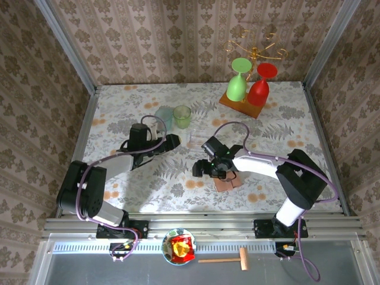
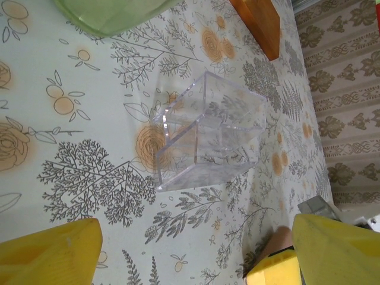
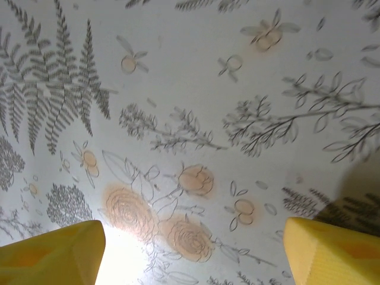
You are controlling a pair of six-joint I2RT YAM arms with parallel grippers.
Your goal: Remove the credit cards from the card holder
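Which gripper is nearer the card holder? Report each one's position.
Right. The right gripper sits just beside the card holder; the left gripper is farther away, by the clear box.

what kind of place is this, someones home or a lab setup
Most likely a staged robot test cell dressed up like a home, not a real room: wallpaper panels held in metal framing, a floral tablecloth, and an aluminium rail along the near edge.
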